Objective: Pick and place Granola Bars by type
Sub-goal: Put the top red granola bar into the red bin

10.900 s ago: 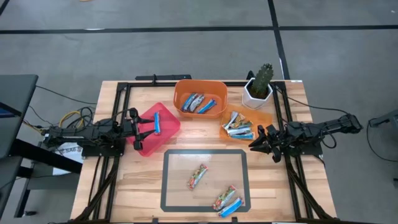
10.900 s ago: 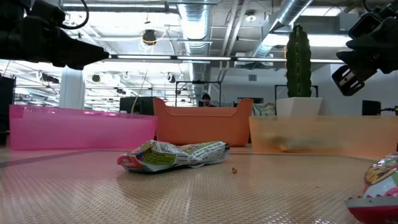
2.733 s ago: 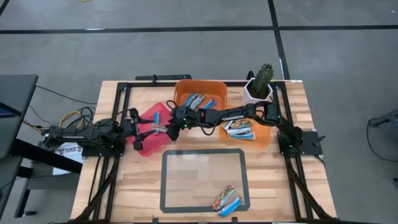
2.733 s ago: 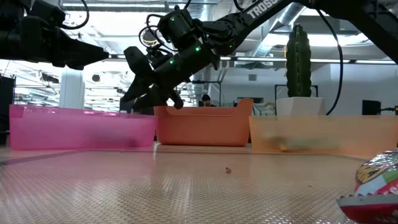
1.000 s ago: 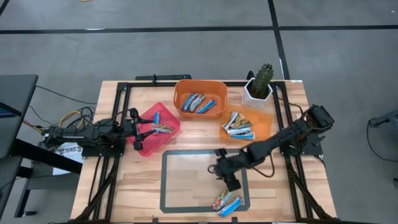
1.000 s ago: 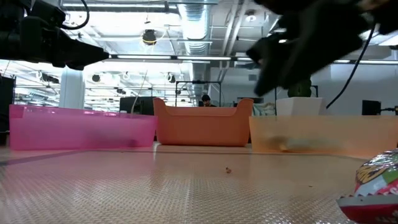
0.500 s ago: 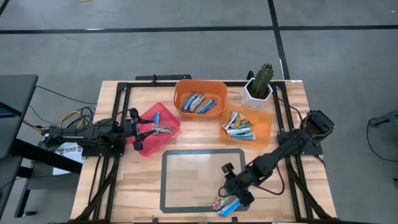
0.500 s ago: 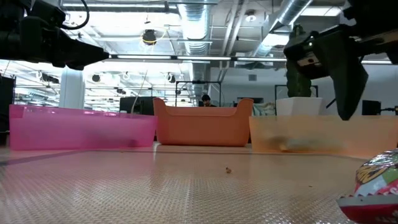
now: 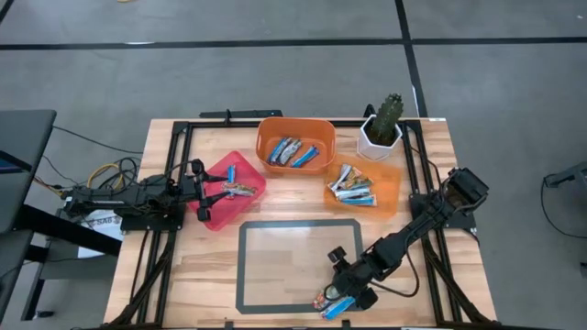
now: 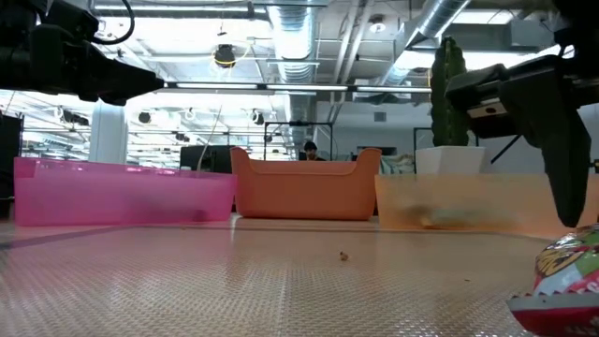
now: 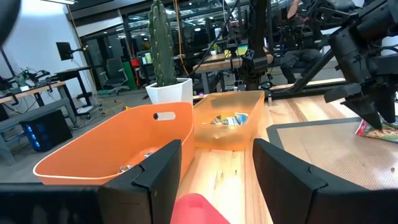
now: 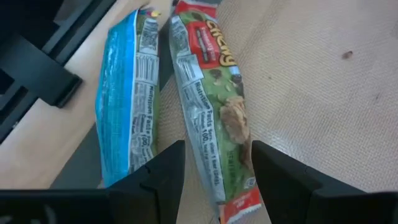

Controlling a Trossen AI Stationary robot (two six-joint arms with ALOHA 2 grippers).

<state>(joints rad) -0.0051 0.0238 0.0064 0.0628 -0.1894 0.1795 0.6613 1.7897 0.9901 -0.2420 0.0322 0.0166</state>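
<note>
So the right gripper (image 9: pixel 348 291) is down at the near right corner of the grey mat (image 9: pixel 275 266), jaws spread and empty, hanging right over the green-and-red bar (image 12: pixel 211 112). The risk as I see it: the blue bar (image 12: pixel 127 99) lies just beside it, nearly touching along the whole side, so if the fingers come down a bit off-centre one of them lands on the blue wrapper, or they pinch both bars and drag the wrong type along. Shiny wrappers are slippery too, so a shallow pinch could just squirt the bar out sideways. The green-and-red bar's long axis runs diagonally, pointing from the mat's near edge up toward the far right, and the blue one lies roughly parallel to it, half on the mat's dark border and the bare wood. In the wrist view the jaws straddle the bar across its width, which is what you'd want, so it mostly comes down to centring. Farther back, the left gripper (image 9: pixel 204 190) waits over the pink bin (image 9: pixel 213 216) with its fingers apart and nothing in them. That bin already has a couple of bars in it, the orange tub (image 9: pixel 295 124) at the far edge has several more, and the shallow orange tray (image 9: pixel 390 192) next to the cactus pot (image 9: pixel 379 137) holds the rest.
</note>
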